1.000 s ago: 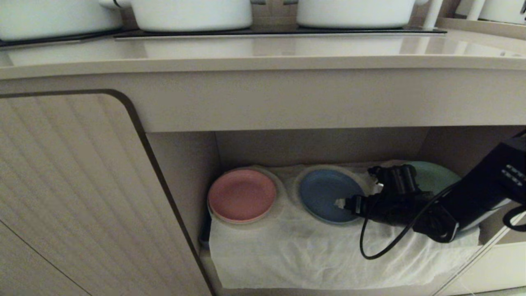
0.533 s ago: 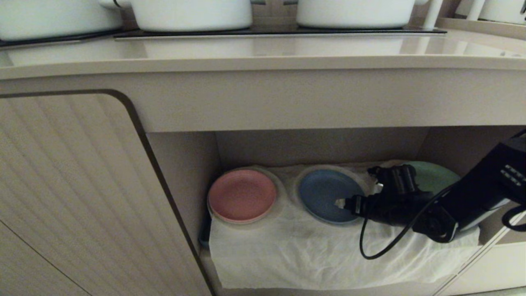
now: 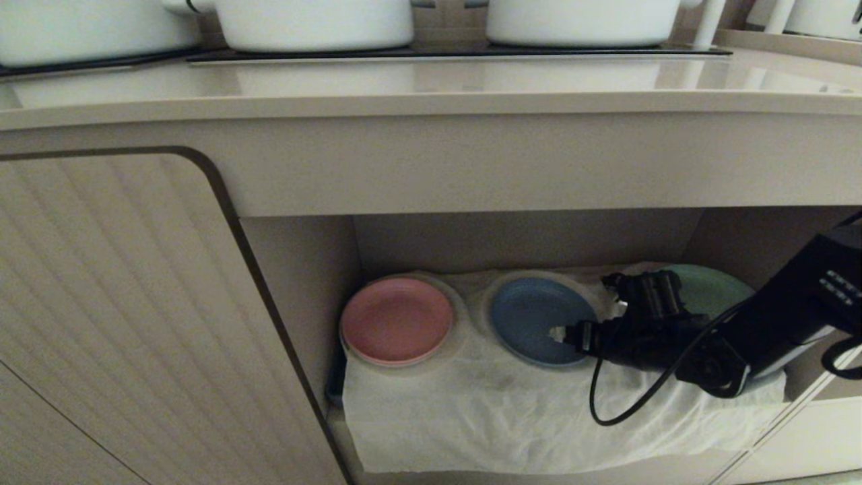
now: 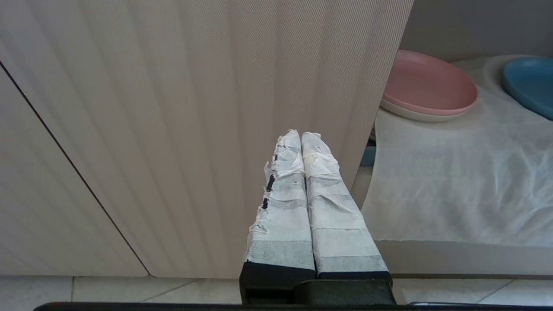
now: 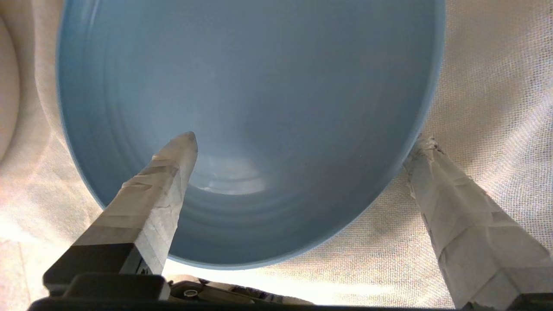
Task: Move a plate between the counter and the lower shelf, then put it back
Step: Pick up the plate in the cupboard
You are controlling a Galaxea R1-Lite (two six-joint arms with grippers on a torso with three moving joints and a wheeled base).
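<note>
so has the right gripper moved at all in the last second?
No. The right gripper sits open at the same spot over the blue plate, one finger above its inside, judged against the pink plate, which also stayed put.

My head camera sits low, facing the counter (image 3: 431, 101) front-on and looking down into the lower shelf (image 3: 525, 236). My left wrist camera looks along its closed fingers (image 4: 302, 198) at the ribbed cabinet door (image 4: 173, 108), close up, catching the pink plate (image 4: 425, 86) and white cloth (image 4: 453, 181) that the head view also shows. My right wrist camera hovers very near the plate (image 5: 259, 86), filling its picture; the head view shares that plate (image 3: 532, 316).
</note>
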